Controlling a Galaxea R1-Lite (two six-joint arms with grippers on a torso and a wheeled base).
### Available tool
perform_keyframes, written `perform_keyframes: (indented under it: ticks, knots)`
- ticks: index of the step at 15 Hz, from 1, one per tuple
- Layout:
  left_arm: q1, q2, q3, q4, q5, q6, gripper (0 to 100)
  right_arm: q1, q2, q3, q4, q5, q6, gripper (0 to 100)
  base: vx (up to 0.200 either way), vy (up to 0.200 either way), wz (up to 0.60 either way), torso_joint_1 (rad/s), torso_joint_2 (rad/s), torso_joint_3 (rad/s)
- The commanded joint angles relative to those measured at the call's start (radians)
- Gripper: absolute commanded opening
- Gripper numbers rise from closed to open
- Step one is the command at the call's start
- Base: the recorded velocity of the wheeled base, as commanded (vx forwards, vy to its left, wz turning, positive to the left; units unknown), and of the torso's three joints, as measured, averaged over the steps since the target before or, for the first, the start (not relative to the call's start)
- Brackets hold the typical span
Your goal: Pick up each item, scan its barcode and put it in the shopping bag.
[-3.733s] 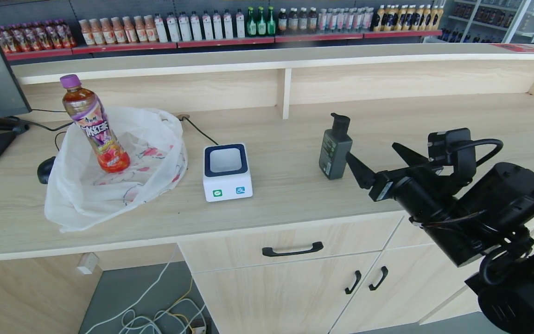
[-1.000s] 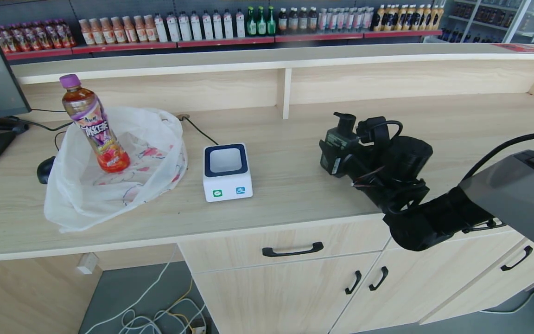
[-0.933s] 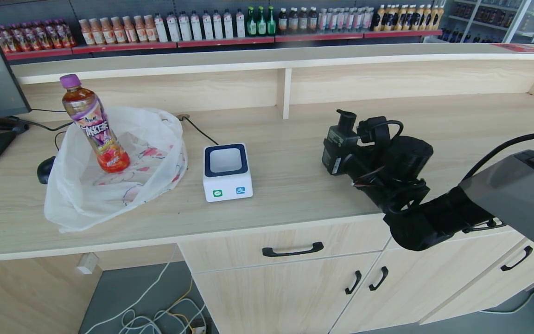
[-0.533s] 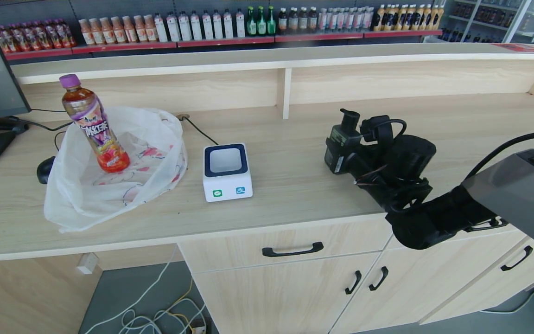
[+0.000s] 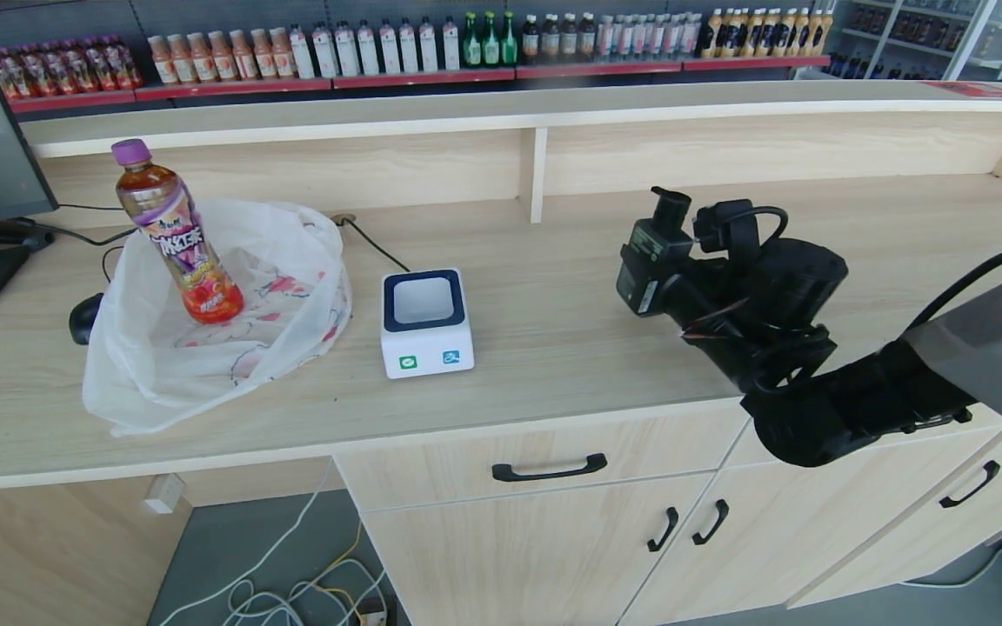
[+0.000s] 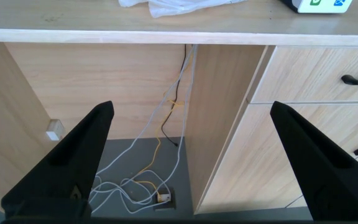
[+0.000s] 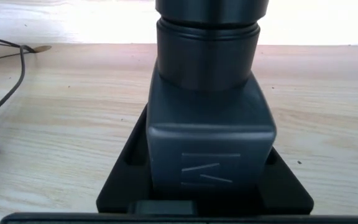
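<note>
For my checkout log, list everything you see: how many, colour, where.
pump bottle: one, dark grey, in the right gripper, right of the scanner
drink bottle: one, reddish with purple cap, upright in the shopping bag
shopping bag: one, white, left part of the counter
scanner: one, white with dark top, middle of the counter
mouse: one, black, left of the bag
shelved bottles: many, mixed colours, back shelf
left gripper: open, black, below the counter edge
right gripper: shut, black, over the counter

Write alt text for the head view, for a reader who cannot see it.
The right gripper holds a dark pump bottle over a wooden counter, on the right. To its left sits a white scanner, and farther left an open plastic bag with a drink bottle standing in it.
</note>
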Motion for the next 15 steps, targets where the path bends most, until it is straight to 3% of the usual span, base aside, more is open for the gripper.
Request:
perform_keyframes:
  ticks: [1, 10, 15]
  knots:
    - [0.0, 0.0, 0.0, 0.0, 0.0, 0.001, 100, 0.001, -0.082, 0.056, -0.004, 0.0, -0.002, 0, 0.0, 0.0, 0.0, 0.0, 0.0, 0.0]
    - [0.0, 0.0, 0.0, 0.0, 0.0, -0.001, 100, 0.047, -0.327, 0.293, -0.012, -0.003, 0.004, 0, 0.0, 0.0, 0.0, 0.0, 0.0, 0.0]
    - [0.0, 0.0, 0.0, 0.0, 0.0, 0.001, 100, 0.114, -0.342, 0.444, -0.214, -0.116, 0.035, 0, 0.0, 0.0, 0.0, 0.0, 0.0, 0.0]
